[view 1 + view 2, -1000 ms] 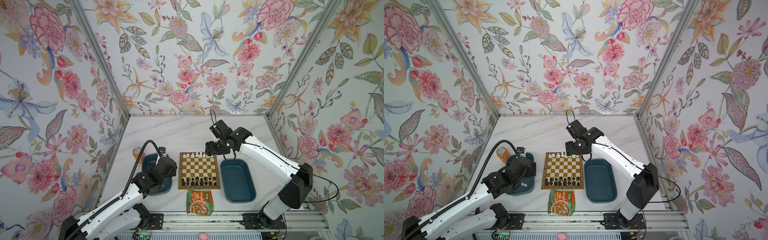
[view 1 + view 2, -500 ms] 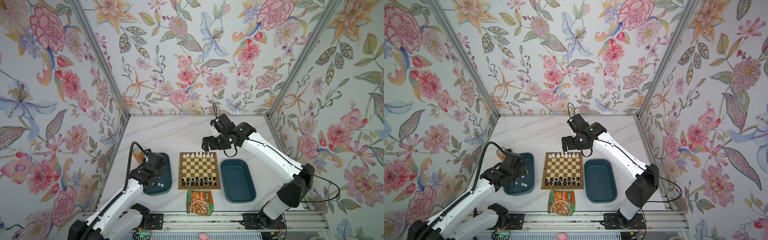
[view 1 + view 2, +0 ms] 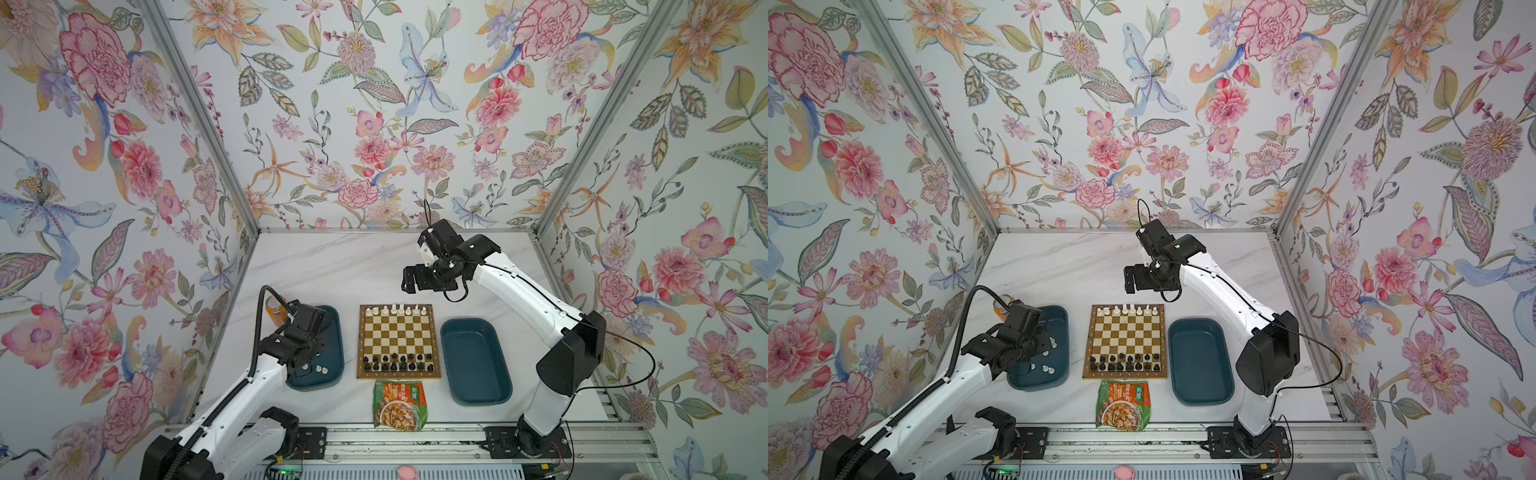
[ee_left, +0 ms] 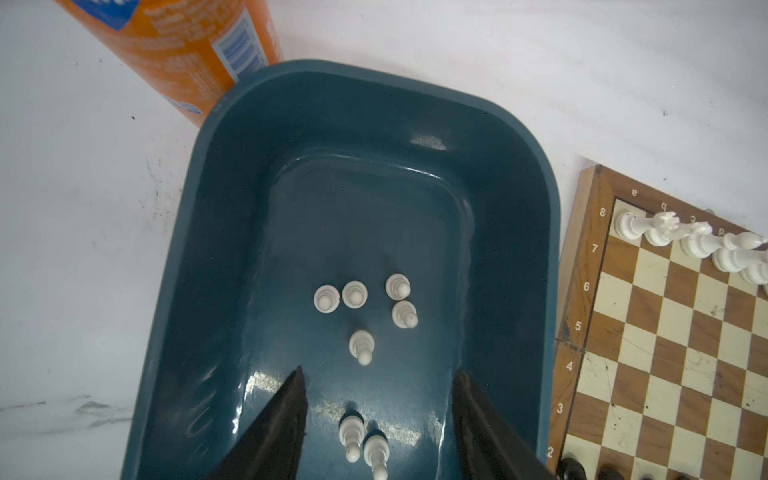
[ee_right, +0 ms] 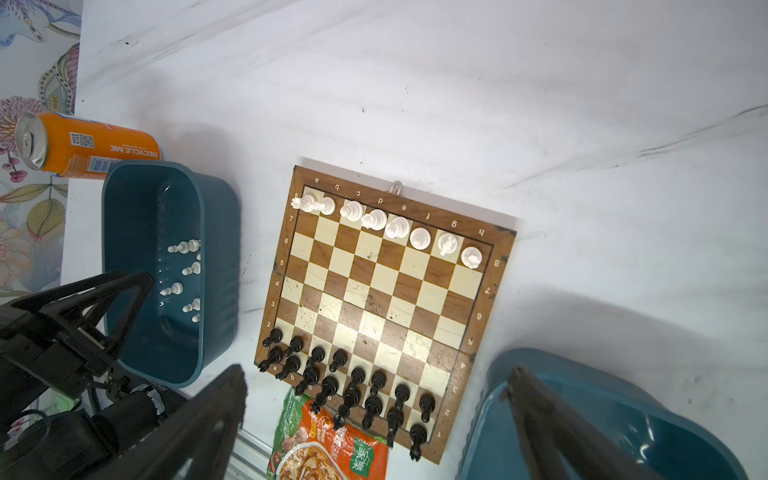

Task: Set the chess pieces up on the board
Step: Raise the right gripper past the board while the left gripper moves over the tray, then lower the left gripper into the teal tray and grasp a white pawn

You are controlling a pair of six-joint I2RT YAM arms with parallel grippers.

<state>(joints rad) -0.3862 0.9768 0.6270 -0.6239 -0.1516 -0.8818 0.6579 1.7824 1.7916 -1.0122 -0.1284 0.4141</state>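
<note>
Seven white pawns [image 4: 355, 294] show in the left wrist view, all on the floor of the left tray [image 4: 232, 208]. Five form a loose group near the middle of the floor. Two more stand close together nearer the left tool [image 4: 378, 372].

The board [image 3: 398, 336] lies on the surface [image 3: 332, 266] between the two trays, just to the right of the left tray. Its far row carries eight white pieces [image 3: 399, 309]. Its two near rows carry the black pieces [image 3: 399, 362]. The five rows between show bare squares.

Left tool: lowered into the left tray, jaws part-open. The pair of pawns sits in the gap between the fingers, and neither finger touches them. Nothing is held.

Right tool [image 3: 409, 281]: above the surface just past the far edge of the board, jaws spread wide. Nothing is held.

The right tray [image 3: 473, 361] sits just to the right of the board. An orange can [image 5: 89, 149] stands just beside the far left corner of the left tray. A snack packet [image 3: 399, 405] lies flat on the surface just beside the near edge of the board.
</note>
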